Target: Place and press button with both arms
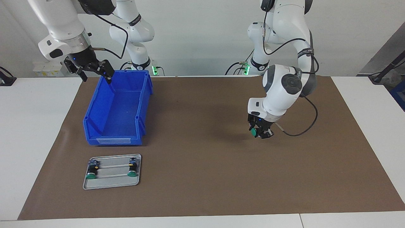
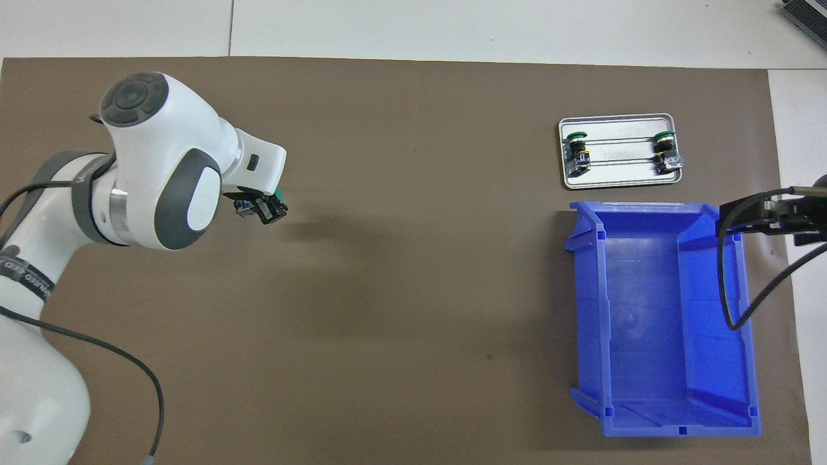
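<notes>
Green-capped button [image 1: 253, 132] sits clamped between left pincer [image 1: 261, 132] fingertips.

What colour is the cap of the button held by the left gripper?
Green; the button in the left gripper shows best in the facing view.

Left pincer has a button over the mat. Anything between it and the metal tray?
Nothing visible. The left pincer holds the button over bare brown mat. The blue bin sits nearer the robots than the metal tray, beside the direct line. The right pincer waits open over the bin's corner.
</notes>
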You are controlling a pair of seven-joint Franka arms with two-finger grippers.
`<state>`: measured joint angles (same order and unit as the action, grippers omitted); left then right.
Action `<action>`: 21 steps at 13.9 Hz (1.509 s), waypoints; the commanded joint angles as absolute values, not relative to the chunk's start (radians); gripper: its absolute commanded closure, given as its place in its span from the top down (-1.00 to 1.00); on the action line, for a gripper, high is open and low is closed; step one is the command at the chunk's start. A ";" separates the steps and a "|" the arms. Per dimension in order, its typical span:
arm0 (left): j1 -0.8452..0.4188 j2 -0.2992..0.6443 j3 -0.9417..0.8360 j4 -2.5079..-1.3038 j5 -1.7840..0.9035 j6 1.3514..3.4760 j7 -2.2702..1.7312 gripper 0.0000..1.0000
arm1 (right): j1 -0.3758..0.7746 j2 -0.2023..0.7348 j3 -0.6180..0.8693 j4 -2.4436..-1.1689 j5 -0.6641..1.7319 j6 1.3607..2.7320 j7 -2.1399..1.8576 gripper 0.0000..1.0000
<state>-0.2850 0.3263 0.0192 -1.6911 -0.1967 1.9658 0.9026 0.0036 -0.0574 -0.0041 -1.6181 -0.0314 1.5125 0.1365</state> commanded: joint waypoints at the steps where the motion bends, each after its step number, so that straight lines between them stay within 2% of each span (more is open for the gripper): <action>1: -0.192 0.308 0.006 -1.675 -0.319 1.895 1.003 -1.00 | -0.005 -0.075 0.006 -1.637 -0.015 1.525 0.143 1.00; 6: -0.072 0.272 0.009 -1.747 -0.552 1.878 1.172 -0.99 | 0.018 -0.072 -0.003 -1.635 -0.015 1.526 0.132 1.00; 11: 0.001 0.190 0.012 -1.935 -0.761 1.919 1.362 -1.00 | 0.023 -0.072 -0.009 -1.635 -0.015 1.539 0.132 1.00; 16: 0.000 0.108 0.014 -2.155 -1.024 2.058 1.572 -1.00 | 0.048 -0.074 -0.029 -1.637 -0.015 1.539 0.132 1.00; 21: -0.035 0.107 0.008 -2.232 -1.239 2.100 1.714 -0.95 | 0.037 -0.075 -0.029 -1.638 -0.015 1.533 0.133 1.00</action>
